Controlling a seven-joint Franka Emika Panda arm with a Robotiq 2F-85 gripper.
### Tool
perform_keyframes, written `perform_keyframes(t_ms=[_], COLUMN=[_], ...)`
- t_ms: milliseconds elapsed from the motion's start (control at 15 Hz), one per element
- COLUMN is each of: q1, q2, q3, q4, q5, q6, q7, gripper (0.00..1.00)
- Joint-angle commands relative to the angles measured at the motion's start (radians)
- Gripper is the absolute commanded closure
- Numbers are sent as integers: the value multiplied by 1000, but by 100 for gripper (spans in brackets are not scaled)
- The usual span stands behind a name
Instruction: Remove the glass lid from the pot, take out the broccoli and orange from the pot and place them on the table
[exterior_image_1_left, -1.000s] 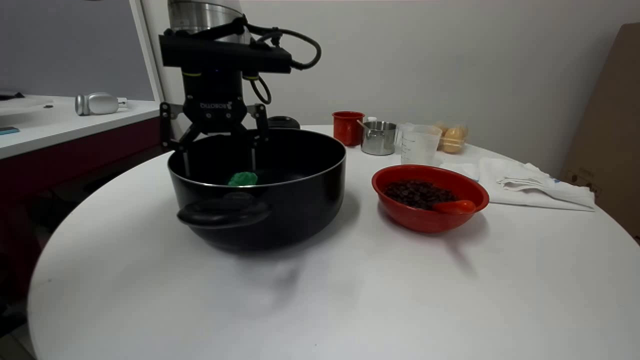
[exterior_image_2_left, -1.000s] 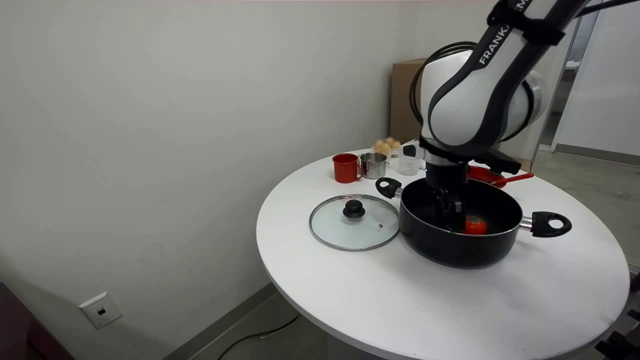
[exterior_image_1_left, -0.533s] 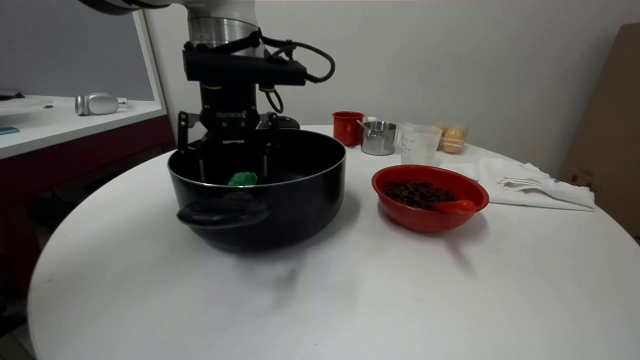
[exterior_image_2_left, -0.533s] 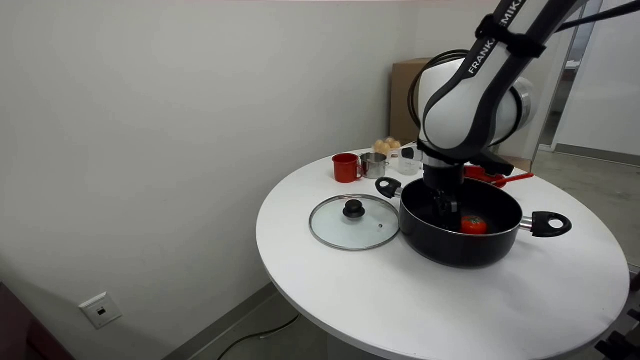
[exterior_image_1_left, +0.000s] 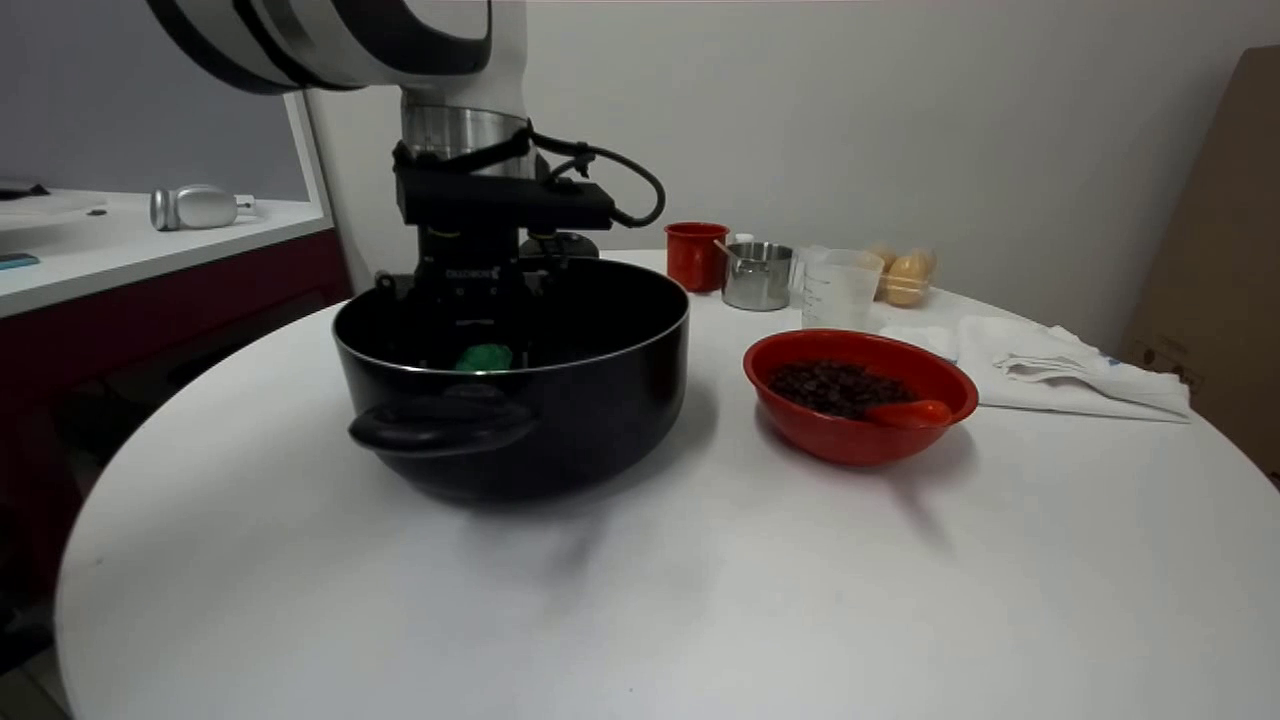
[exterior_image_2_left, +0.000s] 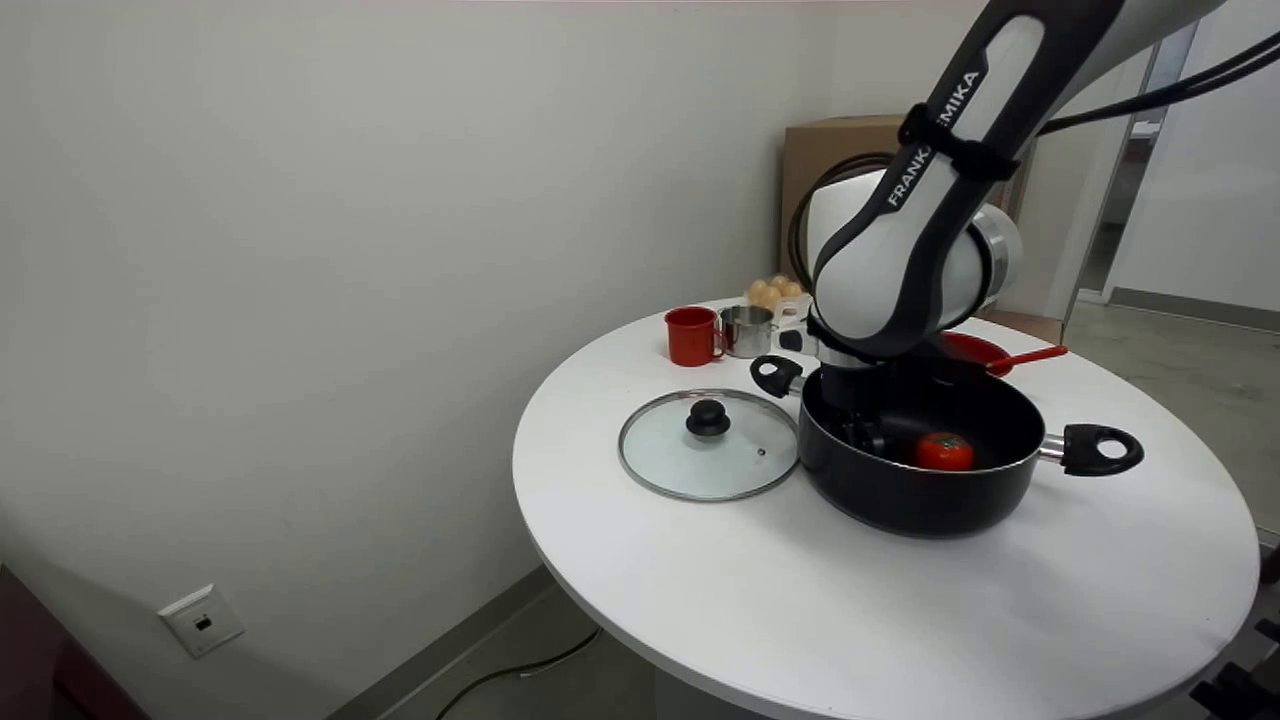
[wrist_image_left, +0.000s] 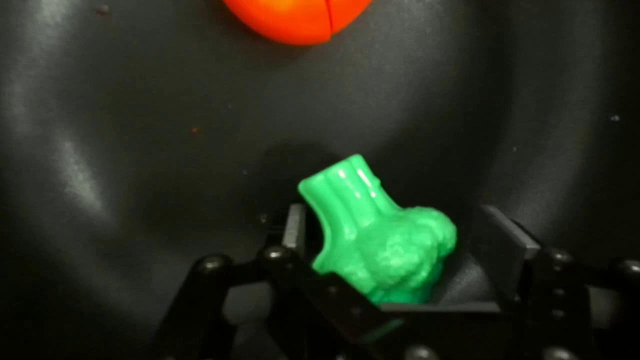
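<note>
The robot's arm (exterior_image_2_left: 935, 200) is white with thick, curvy black stripes (exterior_image_2_left: 1075, 38). White letters (exterior_image_2_left: 958, 94) on it say FRANKA EMIKA, but a black strap (exterior_image_2_left: 960, 149) covers a bit of the words. It has long dark cables (exterior_image_2_left: 1170, 97) too, and some bend round in a curl. Further down there is a shiny silver band (exterior_image_1_left: 465, 130), then a black box (exterior_image_1_left: 500, 200) with a skinny black cord (exterior_image_1_left: 658, 187) in a loop. Below that comes a black part (exterior_image_1_left: 470, 298) with tiny letters (exterior_image_1_left: 472, 273), too blurry to read. The fingers (wrist_image_left: 502, 250) are black, with flat grey pads (wrist_image_left: 295, 227) and shiny round screws (wrist_image_left: 275, 253) on them.
</note>
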Motion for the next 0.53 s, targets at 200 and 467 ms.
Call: perform_keyframes(t_ms=[200, 467], q1=[-7, -22], q2=[-12, -79], q3=[32, 51], q4=[0, -54], q5=[13, 23], q6=[17, 27], q7=[-21, -38], gripper=[70, 81])
